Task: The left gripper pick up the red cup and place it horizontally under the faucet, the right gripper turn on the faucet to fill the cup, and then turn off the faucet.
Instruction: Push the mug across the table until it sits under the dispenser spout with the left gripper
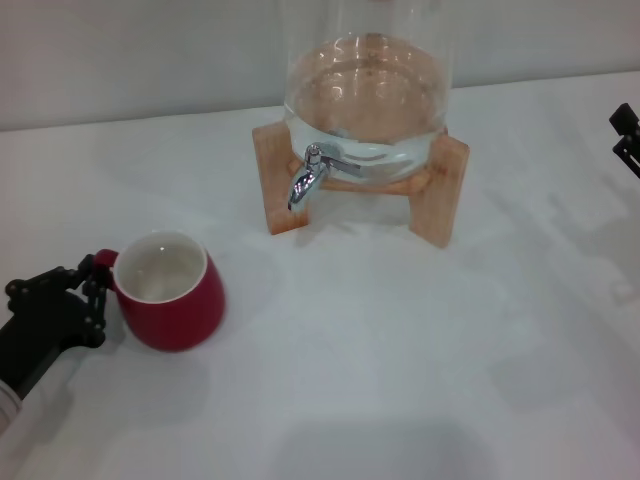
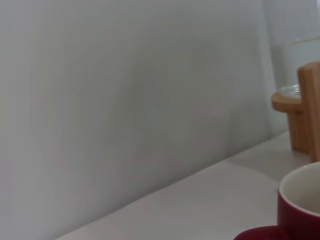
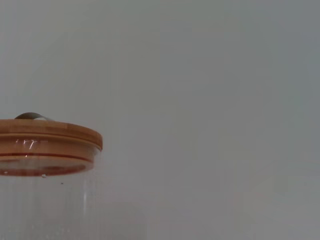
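A bare, staged test bench, more like a robotics lab than a home kitchen. A plain white tabletop (image 1: 400,380) fills the head view and meets a blank pale grey wall (image 1: 130,60) at 12 o'clock. The only furnishings are a clear glass drink dispenser (image 1: 366,90) on a wooden stand (image 1: 440,190) at 12 o'clock, with a small chrome faucet (image 1: 307,178), and a red cup (image 1: 170,290) at 8 o'clock. A black robot claw, the left gripper (image 1: 88,290), reaches in at the cup's handle, and part of the right gripper (image 1: 626,135) shows at 3 o'clock.
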Controlling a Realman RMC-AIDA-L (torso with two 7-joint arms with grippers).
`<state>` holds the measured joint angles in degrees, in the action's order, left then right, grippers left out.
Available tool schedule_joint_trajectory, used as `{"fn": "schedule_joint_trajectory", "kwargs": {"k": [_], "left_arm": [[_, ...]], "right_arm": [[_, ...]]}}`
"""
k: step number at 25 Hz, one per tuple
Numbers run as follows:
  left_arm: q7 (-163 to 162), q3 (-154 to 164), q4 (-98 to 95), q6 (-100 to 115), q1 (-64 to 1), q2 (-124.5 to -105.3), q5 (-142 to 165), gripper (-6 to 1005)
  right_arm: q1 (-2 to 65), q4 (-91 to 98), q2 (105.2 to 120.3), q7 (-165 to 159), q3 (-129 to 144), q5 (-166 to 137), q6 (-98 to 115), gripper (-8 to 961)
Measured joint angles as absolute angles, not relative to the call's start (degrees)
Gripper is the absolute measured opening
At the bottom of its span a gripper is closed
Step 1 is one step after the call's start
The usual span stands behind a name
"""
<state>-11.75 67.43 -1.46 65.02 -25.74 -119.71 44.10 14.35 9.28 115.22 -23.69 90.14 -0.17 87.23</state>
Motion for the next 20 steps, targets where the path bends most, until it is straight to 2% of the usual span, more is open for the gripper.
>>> {"fn": "schedule_joint_trajectory", "kwargs": {"k": [20], "left_arm": [[-15.0,68.1,-1.6,65.8,-30.4,-119.88,47.9,78]], "right_arm": [[14.2,9.1,115.22,-23.7,90.9,-0.2,87.6,871]]}}
